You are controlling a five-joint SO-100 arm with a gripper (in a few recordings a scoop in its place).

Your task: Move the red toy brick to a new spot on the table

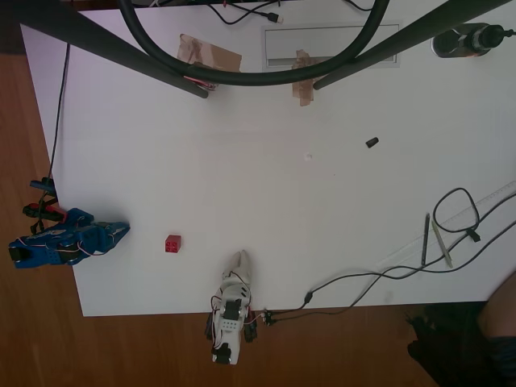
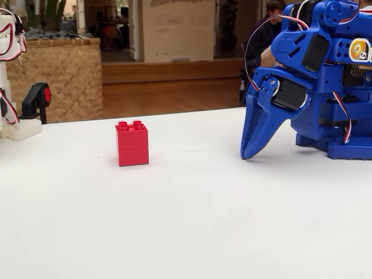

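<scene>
white table (image 1: 242, 145), red toy brick (image 1: 173, 243) near its edge; small black piece (image 1: 372, 142), pens (image 1: 431, 240)

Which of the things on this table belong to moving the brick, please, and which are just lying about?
For the job:
red toy brick
blue gripper
table

Lying about:
small black piece
two pens
black cable
taped cardboard

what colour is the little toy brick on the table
Bright red; the red toy brick shows best in the fixed view.
</scene>
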